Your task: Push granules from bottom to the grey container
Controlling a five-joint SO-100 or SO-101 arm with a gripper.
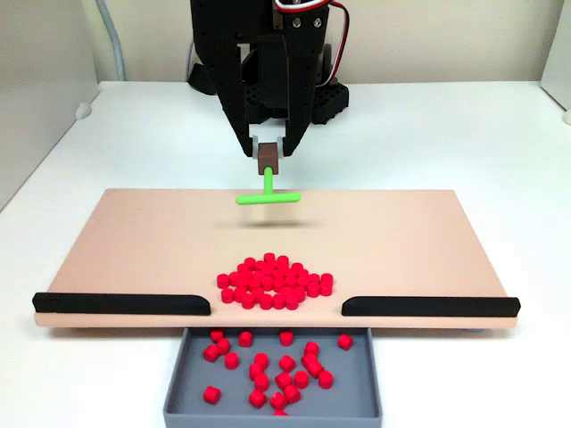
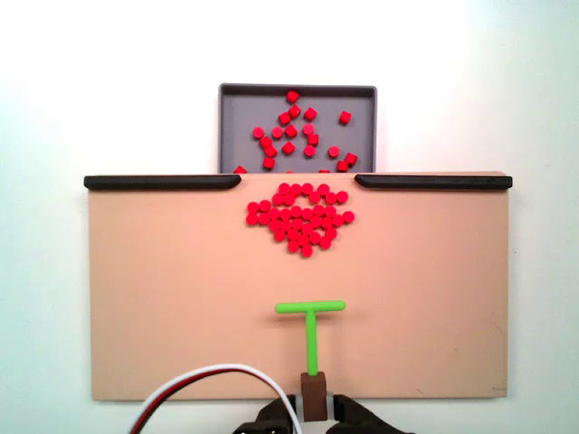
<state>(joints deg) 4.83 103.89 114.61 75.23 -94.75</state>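
Above board's far edge, fingers [image 1: 268, 147] down

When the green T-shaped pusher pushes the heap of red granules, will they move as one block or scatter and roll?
The granules are loose, separate pieces, so they will probably spread sideways rather than move as one block. Their stubby shape suggests some may tumble or roll. Those in the grey container lie scattered, so they likely bounce on landing.

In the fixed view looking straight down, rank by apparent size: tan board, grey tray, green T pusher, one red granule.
1. Tan board, by far the largest.
2. Grey tray.
3. Green T pusher.
4. One red granule, the smallest.
The board hides the tray's near edge.
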